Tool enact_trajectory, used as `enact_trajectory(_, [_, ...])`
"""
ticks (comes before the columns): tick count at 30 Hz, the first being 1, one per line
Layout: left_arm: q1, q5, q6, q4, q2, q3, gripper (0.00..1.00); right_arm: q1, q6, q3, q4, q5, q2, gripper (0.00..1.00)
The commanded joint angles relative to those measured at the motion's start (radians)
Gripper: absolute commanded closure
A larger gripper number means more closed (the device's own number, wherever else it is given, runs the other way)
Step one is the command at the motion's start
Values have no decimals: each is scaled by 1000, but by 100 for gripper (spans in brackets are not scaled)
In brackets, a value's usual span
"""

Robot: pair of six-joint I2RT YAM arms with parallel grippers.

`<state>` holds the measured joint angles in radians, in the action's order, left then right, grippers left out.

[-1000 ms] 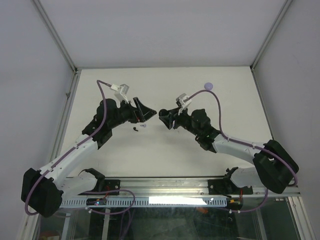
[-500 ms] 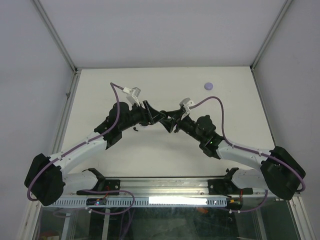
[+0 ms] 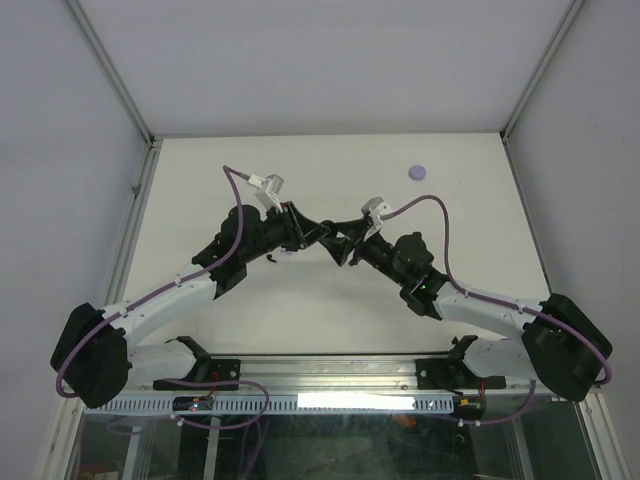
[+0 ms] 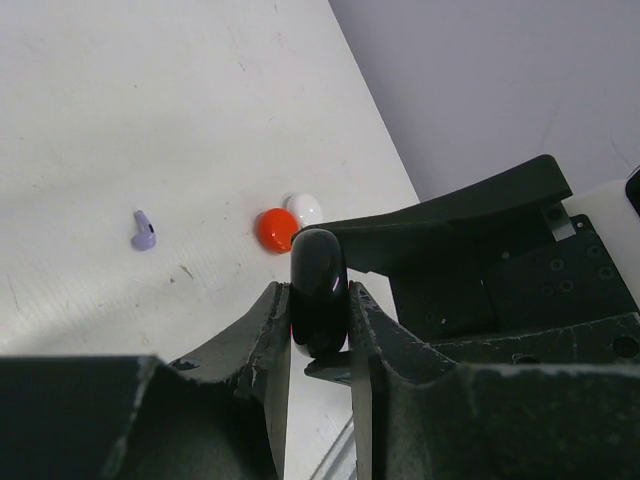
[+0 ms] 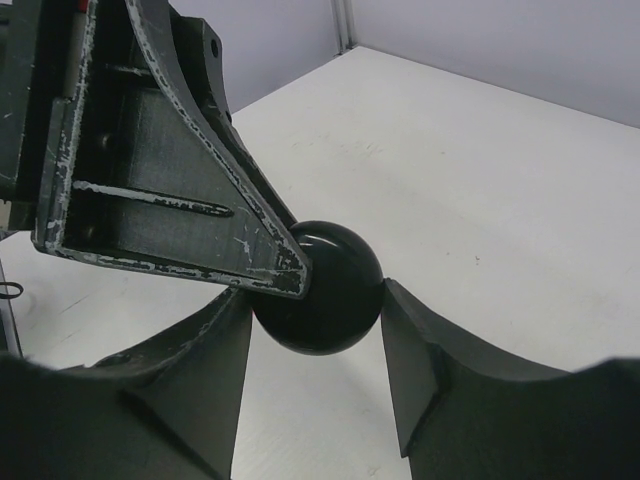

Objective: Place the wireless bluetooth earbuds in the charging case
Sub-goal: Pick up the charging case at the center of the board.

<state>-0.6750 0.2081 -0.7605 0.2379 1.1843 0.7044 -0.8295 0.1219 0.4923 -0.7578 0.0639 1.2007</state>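
Note:
A glossy black round charging case (image 4: 318,285) hangs above the table between both grippers. My left gripper (image 4: 318,305) is shut on it edge-on, one finger against each flat face. My right gripper (image 5: 318,300) grips the same case (image 5: 325,290) across its width, and a left finger (image 5: 200,190) overlaps the case from the upper left. From above, the two grippers (image 3: 320,232) (image 3: 338,240) meet tip to tip at the table's middle. On the table below lie a pale purple earbud (image 4: 143,230) and, touching each other, a red round case and a white round case.
A pale purple round disc (image 3: 417,172) lies at the far right of the white table (image 3: 460,220). A small dark piece (image 3: 272,259) sits on the table under the left wrist. Grey walls enclose the table on three sides.
Both arms have come together at the table's middle. The left jaws, wide open a second ago, have closed onto the black case that the right gripper holds.

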Motion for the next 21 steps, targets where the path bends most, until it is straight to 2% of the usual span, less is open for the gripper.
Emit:
enact_trajectory(1, [-13, -1, 101, -21, -43, 41, 89, -2, -15, 3, -46, -1, -48, 45])
enact_trajectory(4, [-12, -12, 190, -141, -63, 89, 93, 26, -28, 21, 40, 59, -82, 40])
enact_trajectory(11, [-11, 33, 413, -422, -82, 220, 93, 173, -28, 90, 300, 59, -175, 40])
enact_trajectory(15, [-12, 68, 537, -583, -84, 296, 93, 212, -30, 172, 481, 81, -169, 37])
enact_trajectory(16, [-12, 83, 568, -625, -80, 322, 93, 213, -145, 186, 512, 469, -164, 30])
enact_trajectory(21, [-11, 178, 720, -808, -51, 442, 93, 213, -239, 221, 558, 643, -152, 29])
